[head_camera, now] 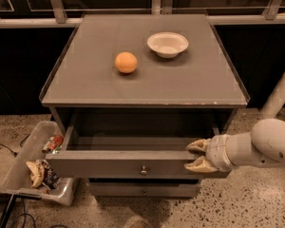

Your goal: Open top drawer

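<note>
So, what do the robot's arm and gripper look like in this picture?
The arm is smooth, rounded and white: a thick tube with a bulging joint near the right edge. It narrows into a short white cuff. The gripper, at the right end of the top drawer front, is pale tan. No cables show.
</note>
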`<action>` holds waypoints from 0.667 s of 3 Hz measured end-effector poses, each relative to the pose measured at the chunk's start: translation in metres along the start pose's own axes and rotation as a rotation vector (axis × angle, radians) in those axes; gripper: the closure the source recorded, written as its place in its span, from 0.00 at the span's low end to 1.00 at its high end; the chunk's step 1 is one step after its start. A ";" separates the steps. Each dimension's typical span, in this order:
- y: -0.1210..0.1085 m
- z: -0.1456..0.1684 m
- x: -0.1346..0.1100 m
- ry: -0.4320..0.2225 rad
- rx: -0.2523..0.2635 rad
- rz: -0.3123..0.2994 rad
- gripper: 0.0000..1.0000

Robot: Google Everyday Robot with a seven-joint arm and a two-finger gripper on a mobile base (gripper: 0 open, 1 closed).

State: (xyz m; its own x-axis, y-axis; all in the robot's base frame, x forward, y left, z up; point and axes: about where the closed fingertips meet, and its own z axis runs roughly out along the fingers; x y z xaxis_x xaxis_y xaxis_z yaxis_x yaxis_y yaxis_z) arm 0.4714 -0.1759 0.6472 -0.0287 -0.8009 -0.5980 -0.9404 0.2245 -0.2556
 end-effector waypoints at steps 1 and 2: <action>0.000 0.000 0.000 0.000 0.000 0.000 0.38; 0.010 -0.003 0.006 -0.008 -0.006 0.004 0.62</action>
State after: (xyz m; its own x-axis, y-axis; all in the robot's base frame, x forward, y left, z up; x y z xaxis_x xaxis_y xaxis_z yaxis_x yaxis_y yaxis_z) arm 0.4607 -0.1799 0.6437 -0.0293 -0.7956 -0.6051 -0.9423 0.2240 -0.2489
